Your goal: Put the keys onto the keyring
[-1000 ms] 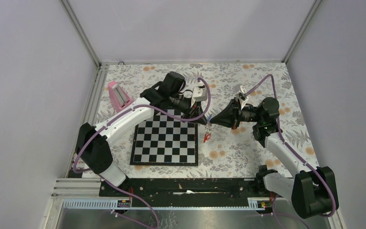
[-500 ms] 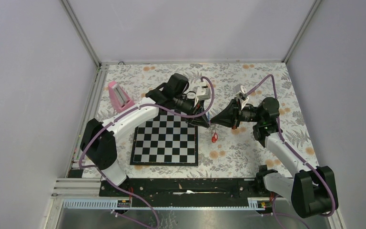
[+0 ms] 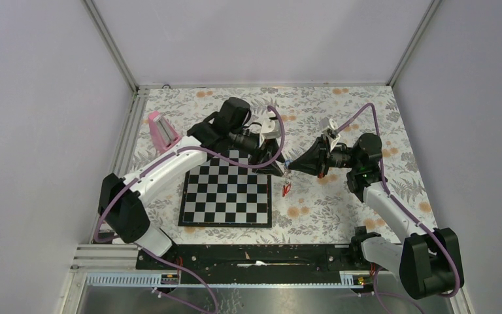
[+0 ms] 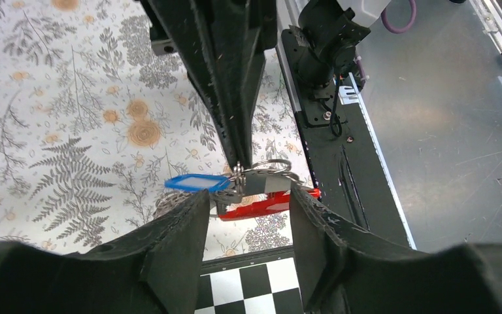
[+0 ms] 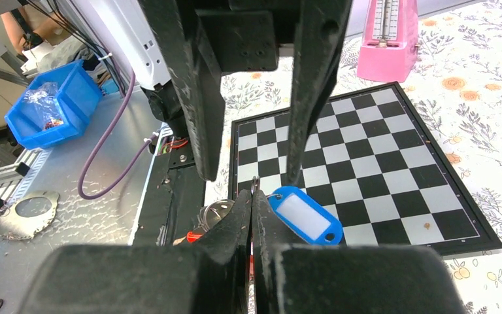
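My right gripper (image 3: 290,167) (image 5: 253,194) is shut on the thin metal ring of the keyring (image 5: 219,212) and holds it above the table. The blue-tagged key (image 5: 304,214) (image 4: 196,182) hangs at the pinch point. The red-and-white fob (image 4: 261,206) (image 3: 286,189) dangles below. My left gripper (image 3: 280,168) (image 4: 248,196) is open, its fingers either side of the hanging fob and ring without gripping them; it faces the right gripper tip to tip. I cannot tell a red-tagged key apart from the red fob.
The chessboard (image 3: 225,195) lies under and left of the grippers on the flowered table. A pink wedge-shaped block (image 3: 162,130) (image 5: 392,33) stands at the far left. The black base rail (image 3: 255,256) runs along the near edge.
The left gripper swung right toward the keyring half a second ago and has drawn back left. The fob swung right, then back. The right gripper has kept its hold.
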Action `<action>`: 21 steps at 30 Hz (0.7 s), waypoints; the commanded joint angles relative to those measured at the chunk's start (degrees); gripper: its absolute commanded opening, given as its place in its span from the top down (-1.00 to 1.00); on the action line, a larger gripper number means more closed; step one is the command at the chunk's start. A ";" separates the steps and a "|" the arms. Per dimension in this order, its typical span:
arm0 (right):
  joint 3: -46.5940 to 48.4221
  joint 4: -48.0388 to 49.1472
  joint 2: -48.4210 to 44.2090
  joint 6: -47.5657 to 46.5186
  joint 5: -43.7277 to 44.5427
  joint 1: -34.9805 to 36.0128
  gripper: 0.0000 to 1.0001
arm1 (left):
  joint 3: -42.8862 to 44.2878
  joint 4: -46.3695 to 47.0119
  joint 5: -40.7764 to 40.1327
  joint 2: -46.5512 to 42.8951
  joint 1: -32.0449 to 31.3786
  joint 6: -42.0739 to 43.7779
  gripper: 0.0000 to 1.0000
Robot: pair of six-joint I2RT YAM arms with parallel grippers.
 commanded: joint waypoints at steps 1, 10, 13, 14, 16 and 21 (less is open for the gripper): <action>0.38 0.80 -1.30 -1.21 -0.59 -0.29 1.00 | -0.24 1.83 0.82 -2.43 0.19 2.11 -0.06; 0.25 -0.14 -1.30 -2.06 -0.48 -0.47 1.00 | 1.15 2.95 1.75 -0.30 -0.18 0.84 0.15; 0.16 -0.29 -1.24 -2.25 -0.41 -0.47 1.00 | 1.24 2.95 1.84 0.22 -0.40 0.85 0.21; 0.19 -0.32 -1.25 -2.22 -0.41 -0.47 1.00 | 1.24 2.95 1.88 0.32 -0.56 0.85 0.22; 0.19 -0.41 -1.26 -2.37 -0.41 -0.47 1.00 | 1.15 2.95 1.85 0.73 -0.85 0.88 0.24; 0.07 -0.64 -1.20 -2.58 -0.32 -0.47 1.00 | 1.27 2.95 1.76 1.63 -1.54 0.87 0.34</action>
